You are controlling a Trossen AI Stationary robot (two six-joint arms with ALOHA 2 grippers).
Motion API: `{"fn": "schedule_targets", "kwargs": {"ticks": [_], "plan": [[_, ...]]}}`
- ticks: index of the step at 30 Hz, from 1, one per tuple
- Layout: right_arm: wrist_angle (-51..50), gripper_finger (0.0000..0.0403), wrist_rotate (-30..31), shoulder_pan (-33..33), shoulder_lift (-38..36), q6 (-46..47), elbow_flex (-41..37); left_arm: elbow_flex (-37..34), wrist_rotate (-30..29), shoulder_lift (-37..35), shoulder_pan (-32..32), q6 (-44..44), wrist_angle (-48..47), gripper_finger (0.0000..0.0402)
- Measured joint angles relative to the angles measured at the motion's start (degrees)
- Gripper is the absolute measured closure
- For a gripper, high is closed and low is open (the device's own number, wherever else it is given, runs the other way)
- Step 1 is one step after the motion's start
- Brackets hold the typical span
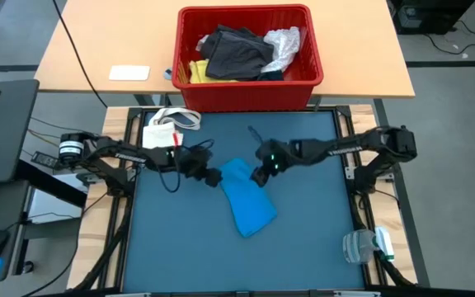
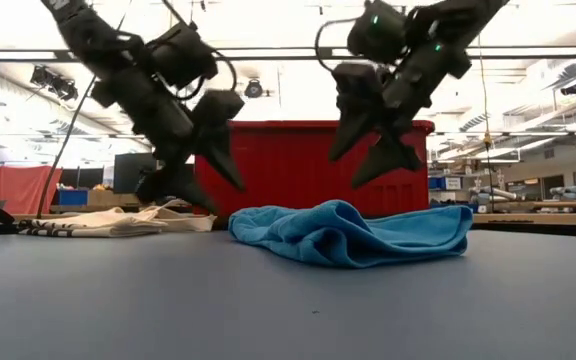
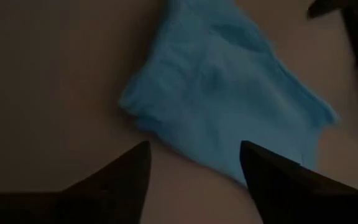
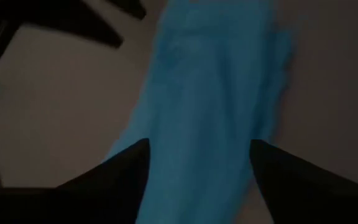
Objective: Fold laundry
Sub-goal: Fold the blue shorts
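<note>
Both tools open, clear above blue garment (image 1: pixel 246 203)

A dark blue table top (image 1: pixel 303 247) sits on a pale wooden frame. Behind it stands a light wood desk (image 1: pixel 122 41) on grey floor (image 1: pixel 452 91). Across the table, the room shows long ceiling lights (image 2: pixel 268 55) and a red cloth (image 2: pixel 23 188) hanging far off.

We reach both arms in from opposite sides toward the middle, wrists angled down. Our left end effector (image 2: pixel 190 175) hangs above the worktop (image 2: pixel 288 310) with its fingers spread apart and empty. Our right end effector (image 2: pixel 370 150) hangs nearby, likewise raised, fingers parted, gripping nothing.
</note>
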Motion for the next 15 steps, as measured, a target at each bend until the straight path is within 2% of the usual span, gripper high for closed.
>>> {"fn": "schedule_targets", "kwargs": {"ticks": [3, 9, 15], "plan": [[0.0, 0.0089, -2.4, -4.8, 0.0, -5.6, 0.0, -0.7, -4.4, 2.5, -0.1, -1.5, 4.3, 0.0123], [1.6, 0.0085, -4.3, -11.2, 0.1, -15.3, 0.0, 0.9, -4.8, 8.2, 0.2, -1.6, 9.5, 0.0118], [4.1, 0.0093, -8.0, -12.7, 3.9, -16.4, 0.1, 1.1, -5.2, 12.6, -0.2, -3.5, 13.3, 0.0118]]}}
